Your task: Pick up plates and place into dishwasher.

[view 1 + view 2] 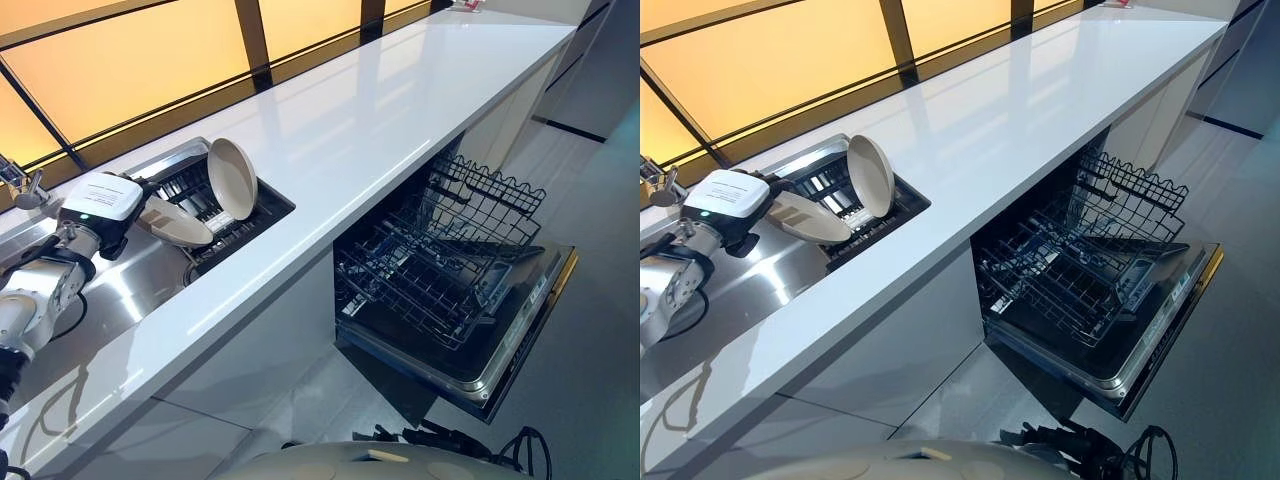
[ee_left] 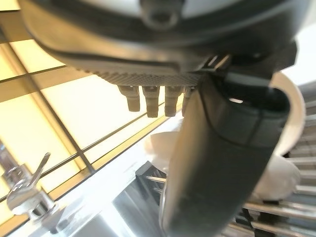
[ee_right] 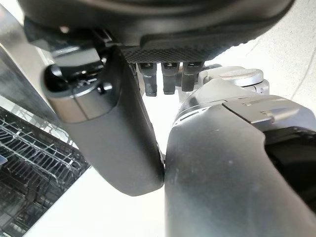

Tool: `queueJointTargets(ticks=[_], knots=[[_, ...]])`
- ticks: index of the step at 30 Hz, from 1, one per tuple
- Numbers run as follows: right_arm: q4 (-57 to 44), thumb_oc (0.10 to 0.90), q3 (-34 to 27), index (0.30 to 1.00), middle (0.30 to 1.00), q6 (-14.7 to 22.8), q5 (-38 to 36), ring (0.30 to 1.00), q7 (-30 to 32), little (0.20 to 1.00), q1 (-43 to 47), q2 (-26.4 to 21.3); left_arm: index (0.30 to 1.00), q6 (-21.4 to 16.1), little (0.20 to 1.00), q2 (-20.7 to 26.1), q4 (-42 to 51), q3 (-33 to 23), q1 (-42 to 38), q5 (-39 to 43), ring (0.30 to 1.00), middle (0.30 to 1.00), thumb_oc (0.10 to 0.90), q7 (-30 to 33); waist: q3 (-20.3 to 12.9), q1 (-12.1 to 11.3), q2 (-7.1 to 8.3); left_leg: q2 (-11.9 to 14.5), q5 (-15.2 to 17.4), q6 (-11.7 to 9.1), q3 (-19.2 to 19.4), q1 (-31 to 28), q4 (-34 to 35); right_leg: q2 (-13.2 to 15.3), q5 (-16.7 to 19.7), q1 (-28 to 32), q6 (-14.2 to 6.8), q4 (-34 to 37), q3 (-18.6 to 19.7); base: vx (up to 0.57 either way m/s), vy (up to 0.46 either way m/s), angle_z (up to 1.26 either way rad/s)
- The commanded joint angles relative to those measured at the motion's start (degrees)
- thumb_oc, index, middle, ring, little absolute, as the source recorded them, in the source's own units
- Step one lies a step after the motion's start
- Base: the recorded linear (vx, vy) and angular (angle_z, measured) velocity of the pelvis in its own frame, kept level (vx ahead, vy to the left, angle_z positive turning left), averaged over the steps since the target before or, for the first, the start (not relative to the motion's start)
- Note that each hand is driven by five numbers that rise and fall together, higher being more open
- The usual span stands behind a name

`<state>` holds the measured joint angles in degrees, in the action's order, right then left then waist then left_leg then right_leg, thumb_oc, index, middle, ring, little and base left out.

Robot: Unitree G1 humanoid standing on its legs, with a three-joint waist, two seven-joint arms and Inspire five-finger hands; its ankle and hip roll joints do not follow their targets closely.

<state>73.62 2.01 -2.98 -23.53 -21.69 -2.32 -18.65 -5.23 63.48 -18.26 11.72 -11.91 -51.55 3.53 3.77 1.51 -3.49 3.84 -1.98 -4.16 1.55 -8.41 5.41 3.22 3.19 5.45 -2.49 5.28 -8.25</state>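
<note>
My left hand (image 1: pixel 135 215) is at the sink (image 1: pixel 120 290), reaching toward the dish rack (image 1: pixel 225 215) set in the counter. A cream plate (image 1: pixel 172 224) lies tilted right at its fingertips, and from the head views I would say the hand does not yet grip its near edge, though the wrist block covers the fingers there, so I cannot be sure of the grasp. In the left wrist view the thumb (image 2: pixel 217 163) stretches long toward the plate's pale rim and the fingers (image 2: pixel 150 101) show as short stubs pointing the same way; whether they close on the plate I cannot tell.

Just beyond the hand, a second plate (image 1: pixel 231 178) stands nearly upright in the rack, its face turned toward the hand. A chrome tap (image 2: pixel 27 192) stands off to the hand's side by the window.

Well away from that hand, past a long stretch of white countertop (image 1: pixel 380 110), the dishwasher (image 1: pixel 505 340) stands open below the counter, its door down and its lower wire rack (image 1: pixel 430 270) pulled out.

My right hand (image 3: pixel 118 128) shows in its own wrist view, fingers straight and relaxed, grasping nothing, with the dishwasher's wire rack off to one side of it.
</note>
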Motion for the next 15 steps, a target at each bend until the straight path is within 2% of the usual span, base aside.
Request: queueJointTargets(ticks=[1, 5, 12, 13, 14, 15], knots=[[0.3, 0.800, -0.5, 0.900, 0.900, -0.2, 0.2, 0.900, -1.1, 0.900, 1.2, -1.1, 0.900, 2.2, 0.900, 2.9, -3.0, -2.4, -12.1, -3.7, 0.900, 0.900, 0.800, 1.0, 0.6, 1.4, -1.41, -7.6, 7.4, 6.6, 3.2, -0.9, -0.9, -3.3, -7.5, 0.5, -2.4, -4.6, 1.8, 0.02, 0.015, -0.06], [0.3, 0.800, -0.7, 0.900, 0.900, -0.3, -0.2, 0.900, -1.3, 0.900, 0.9, -1.3, 0.900, 1.8, 0.900, 2.5, -4.5, 0.1, -13.4, -7.4, 0.900, 0.900, 0.800, -0.3, 0.8, 2.0, -1.53, -7.8, 7.4, 6.8, 3.5, -0.8, -0.9, -3.3, -7.2, 0.2, -2.6, -4.7, 2.5, 0.03, 0.022, -0.15], [-0.8, 0.800, -0.5, 0.900, 0.900, -0.4, -0.8, 0.900, -1.5, 0.900, 0.8, -1.4, 0.900, 1.9, 0.900, 1.3, -6.5, 4.8, -15.9, -12.0, 0.900, 0.900, 0.800, -7.5, 1.4, 2.8, -1.64, -8.1, 7.5, 7.2, 3.8, -0.7, -1.0, -3.3, -6.8, -0.4, -2.9, -5.0, 3.4, 0.02, 0.016, -0.08], [-1.1, 0.800, -0.4, 0.900, 0.900, -0.4, -1.1, 0.900, -1.7, 0.900, 0.8, -1.4, 0.799, 2.2, 0.782, 1.0, -7.0, 5.4, -16.2, -12.5, 0.799, 0.799, 0.682, -8.5, 1.4, 2.9, -1.63, -8.1, 7.5, 7.3, 3.8, -0.7, -1.0, -3.3, -6.8, -0.5, -2.9, -5.0, 3.5, 0.02, 0.005, -0.09], [-1.4, 0.800, -0.3, 0.900, 0.900, -0.5, -1.7, 0.900, -2.0, 0.900, 0.8, -1.5, 0.387, 2.5, 0.302, 0.7, -7.4, 6.1, -16.4, -12.8, 0.387, 0.387, 0.202, -9.8, 1.5, 3.0, -1.62, -8.1, 7.5, 7.3, 3.9, -0.6, -1.1, -3.3, -6.8, -0.5, -2.9, -5.0, 3.5, 0.01, 0.002, -0.08], [-2.1, 0.800, -0.2, 0.900, 0.900, -0.4, -3.1, 0.900, -2.5, 0.900, 0.9, -1.6, 0.300, 2.7, 0.200, 0.6, -7.8, 6.6, -16.8, -13.1, 0.300, 0.300, 0.100, -11.3, 1.6, 3.1, -1.59, -8.2, 7.5, 7.3, 3.9, -0.6, -1.1, -3.3, -6.7, -0.5, -3.0, -4.9, 3.5, 0.00, -0.001, -0.05]])
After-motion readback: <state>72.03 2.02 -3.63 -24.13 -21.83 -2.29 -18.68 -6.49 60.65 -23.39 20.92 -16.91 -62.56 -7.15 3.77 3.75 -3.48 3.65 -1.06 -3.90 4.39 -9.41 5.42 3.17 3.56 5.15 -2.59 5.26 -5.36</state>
